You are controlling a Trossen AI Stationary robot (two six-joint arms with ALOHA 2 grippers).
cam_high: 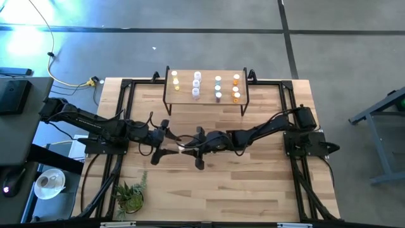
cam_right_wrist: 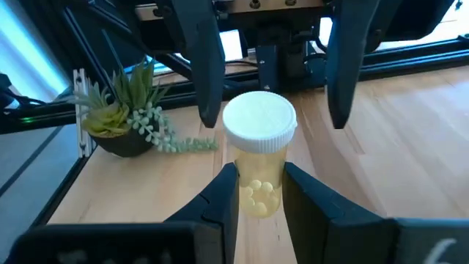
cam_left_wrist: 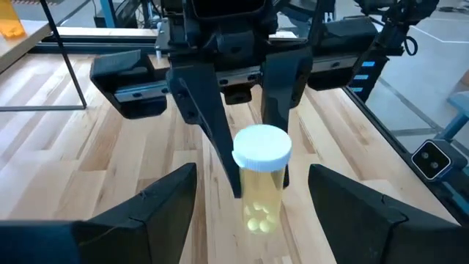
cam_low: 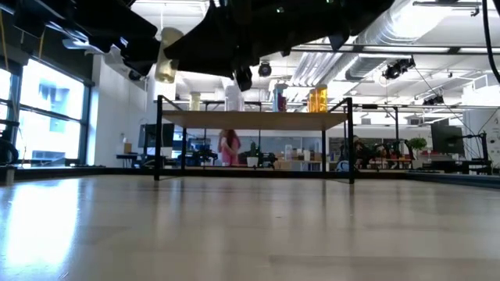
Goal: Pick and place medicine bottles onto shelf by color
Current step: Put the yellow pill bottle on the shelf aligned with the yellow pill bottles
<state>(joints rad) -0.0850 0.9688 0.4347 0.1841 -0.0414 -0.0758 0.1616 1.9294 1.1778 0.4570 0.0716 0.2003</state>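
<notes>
A yellowish medicine bottle (cam_right_wrist: 258, 158) with a white cap hangs upright over the table's middle (cam_high: 183, 147), with my right gripper (cam_right_wrist: 260, 172) shut on it. My left gripper (cam_left_wrist: 251, 171) faces it from the table's left. It is open, one finger on each side of the bottle (cam_left_wrist: 260, 183), apart from it. The shelf (cam_high: 183, 95), a light-wood board on thin black legs, stands at the table's far edge. Several bottles stand on it in columns: yellowish, white, bluish and orange. My right gripper pinches the bottle's clear body (cam_right_wrist: 256, 198), below the white cap, between its two fingers. The fingers reach in from the table's right, nearly level and slanting slightly down. The bottle stands upright in the hold with its cap up, lifted clear of the table.
A small potted plant (cam_high: 130, 196) stands at the table's near left corner. Black frame rails (cam_high: 123, 114) run along the table's left and right sides. Bare wood lies between the arms and the shelf (cam_low: 254, 119).
</notes>
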